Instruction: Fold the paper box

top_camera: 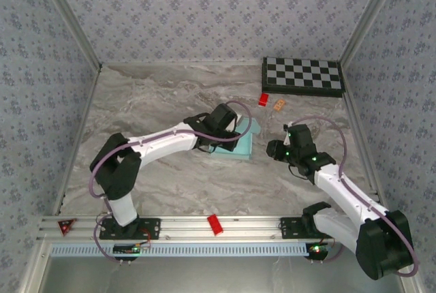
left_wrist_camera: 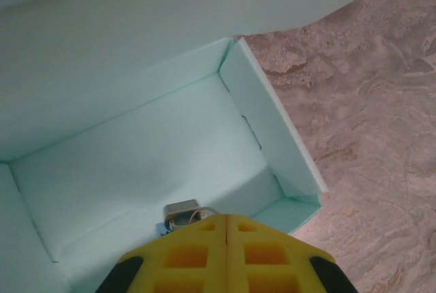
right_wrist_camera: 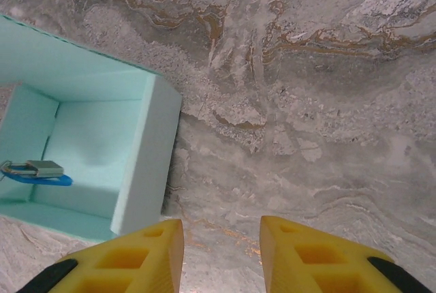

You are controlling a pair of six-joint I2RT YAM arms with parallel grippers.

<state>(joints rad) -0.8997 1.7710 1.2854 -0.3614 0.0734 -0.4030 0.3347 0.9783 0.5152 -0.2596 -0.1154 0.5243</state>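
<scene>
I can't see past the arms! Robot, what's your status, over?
Left gripper shut, over the paper box. Right gripper open, empty, beside it above the table. Box formed, top open. Small blue-and-metal item lying inside.

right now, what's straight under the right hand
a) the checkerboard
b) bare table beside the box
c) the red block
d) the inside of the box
b: in the right wrist view the right hand hangs open over bare table, and the box sits off to the left of that picture.
</scene>
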